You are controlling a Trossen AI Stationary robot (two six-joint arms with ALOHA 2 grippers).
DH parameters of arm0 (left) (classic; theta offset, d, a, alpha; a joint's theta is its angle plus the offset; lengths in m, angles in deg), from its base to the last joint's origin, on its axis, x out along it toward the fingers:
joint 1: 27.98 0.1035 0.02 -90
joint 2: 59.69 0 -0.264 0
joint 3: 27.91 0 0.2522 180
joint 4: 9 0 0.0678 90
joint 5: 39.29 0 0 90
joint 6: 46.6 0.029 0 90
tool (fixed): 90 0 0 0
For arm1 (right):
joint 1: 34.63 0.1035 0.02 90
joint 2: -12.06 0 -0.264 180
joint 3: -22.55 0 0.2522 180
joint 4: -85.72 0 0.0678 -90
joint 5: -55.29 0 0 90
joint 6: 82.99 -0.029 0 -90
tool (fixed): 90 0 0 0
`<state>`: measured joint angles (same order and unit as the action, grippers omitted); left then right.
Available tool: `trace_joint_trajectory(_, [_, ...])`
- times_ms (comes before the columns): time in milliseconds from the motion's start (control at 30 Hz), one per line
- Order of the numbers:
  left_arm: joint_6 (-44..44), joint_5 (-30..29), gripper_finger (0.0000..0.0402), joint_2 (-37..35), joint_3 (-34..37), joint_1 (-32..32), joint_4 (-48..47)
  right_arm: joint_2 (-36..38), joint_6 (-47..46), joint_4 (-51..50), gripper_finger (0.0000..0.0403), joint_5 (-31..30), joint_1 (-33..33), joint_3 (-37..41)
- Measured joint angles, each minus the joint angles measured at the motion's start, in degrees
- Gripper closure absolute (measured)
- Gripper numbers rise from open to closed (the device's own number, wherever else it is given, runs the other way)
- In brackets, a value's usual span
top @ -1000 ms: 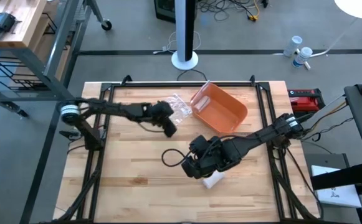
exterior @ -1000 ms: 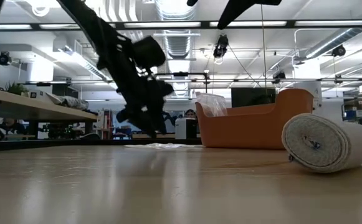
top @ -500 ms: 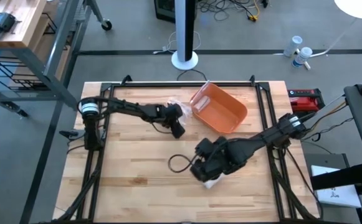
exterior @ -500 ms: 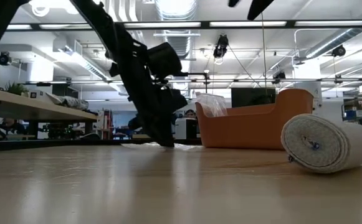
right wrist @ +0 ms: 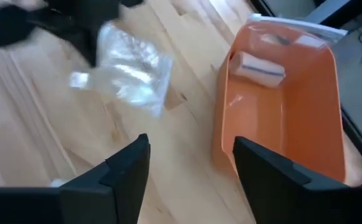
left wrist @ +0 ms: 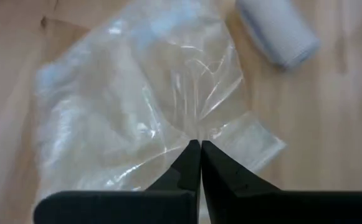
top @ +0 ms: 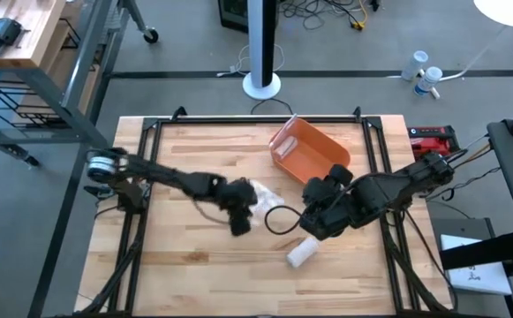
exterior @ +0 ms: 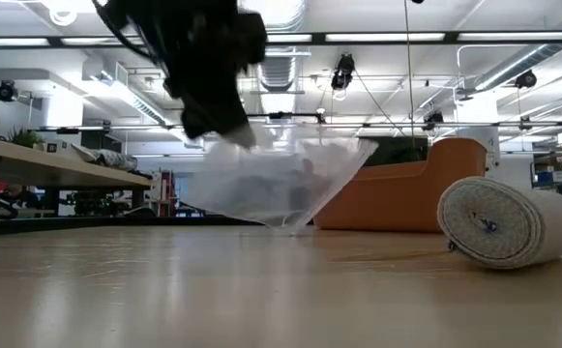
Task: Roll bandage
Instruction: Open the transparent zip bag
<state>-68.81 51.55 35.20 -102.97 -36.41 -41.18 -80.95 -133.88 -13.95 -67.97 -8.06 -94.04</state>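
A rolled white bandage (top: pixel 302 253) lies on its side on the wooden table near the front, also in the low view (exterior: pixel 508 222) and the left wrist view (left wrist: pixel 277 31). My left gripper (top: pixel 238 216) is shut on a clear plastic bag (top: pixel 260 194) at mid-table, left of the roll. My right gripper (top: pixel 313 216) hangs open above the table, on the far side of the roll and apart from it; its fingers (right wrist: pixel 128 171) hold nothing. An orange bin (top: pixel 313 155) at the back holds another bandage roll (right wrist: pixel 258 65). My left gripper pinches a gathered fold of the clear bag (left wrist: pixel 199 134) between its two fingers, close to one edge of the bag. The fingers slant downward from the table's left. The bag (exterior: pixel 281 184) hangs fanned out below them, its lowest tip (exterior: pixel 290 224) down at the table.
The orange bin (exterior: pixel 406 193) stands tilted at the back right of the middle. A black frame (top: pixel 238 119) rims the table. Bare wood (top: pixel 185 265) lies at the front left. A red box (top: pixel 433 140) sits off the right edge.
My left gripper went to the clear bag beside the bin, took hold of it and carried it toward the near edge, so the bag now hangs over mid-table. My right gripper rose off the bandage roll and drew away toward the far right; the roll stayed on the table.
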Motion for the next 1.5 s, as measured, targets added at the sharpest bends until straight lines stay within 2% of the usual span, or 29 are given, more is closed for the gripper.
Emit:
trace_joint_trajectory(167, [-13.32, -7.67, 0.0401, -6.70, -0.73, -6.82, -1.13, -0.01, 6.39, 10.08, 0.0186, 0.25, 2.25, 5.97])
trace_joint_trajectory(267, [-18.37, -8.18, 0.0401, -10.00, -2.49, -9.72, -1.25, 1.00, 11.08, 18.29, 0.0178, 0.63, 3.24, 10.76])
trace_joint_trajectory(367, [-18.92, -8.03, 0.0401, -13.51, -6.35, -11.58, -1.37, 1.68, 16.19, 25.26, 0.0171, 0.33, 3.65, 14.39])
trace_joint_trajectory(567, [-13.85, -7.33, 0.0401, -17.40, -16.00, -12.41, -3.08, 1.94, 15.79, 31.03, 0.0159, 0.44, 3.94, 13.38])
trace_joint_trajectory(700, [-5.53, -5.79, 0.0401, -18.93, -23.12, -12.25, -3.00, 2.25, 12.64, 30.94, 0.0161, 1.05, 3.94, 9.37])
trace_joint_trajectory(833, [4.01, -5.18, 0.0401, -19.06, -29.36, -12.24, -3.33, 2.55, 10.53, 31.39, 0.0175, -2.59, 3.94, 3.30])
trace_joint_trajectory(1000, [13.74, -0.33, 0.0401, -19.30, -35.77, -12.20, -3.40, 2.62, 13.59, 37.48, 0.0193, -4.48, 4.42, -5.59])
trace_joint_trajectory(1167, [24.97, 5.14, 0.0401, -19.25, -38.45, -12.18, 5.09, 2.29, 28.23, 50.83, 0.0204, -8.14, 6.50, -12.58])
trace_joint_trajectory(1367, [26.02, 18.69, 0.0401, -18.75, -38.44, -11.60, 15.15, 2.20, 45.03, 69.70, 0.0207, -10.69, 6.82, -13.97])
trace_joint_trajectory(1500, [24.36, 21.34, 0.0401, -18.77, -38.43, -11.65, 18.60, 1.72, 52.06, 79.13, 0.0206, -7.50, 6.82, -13.91])
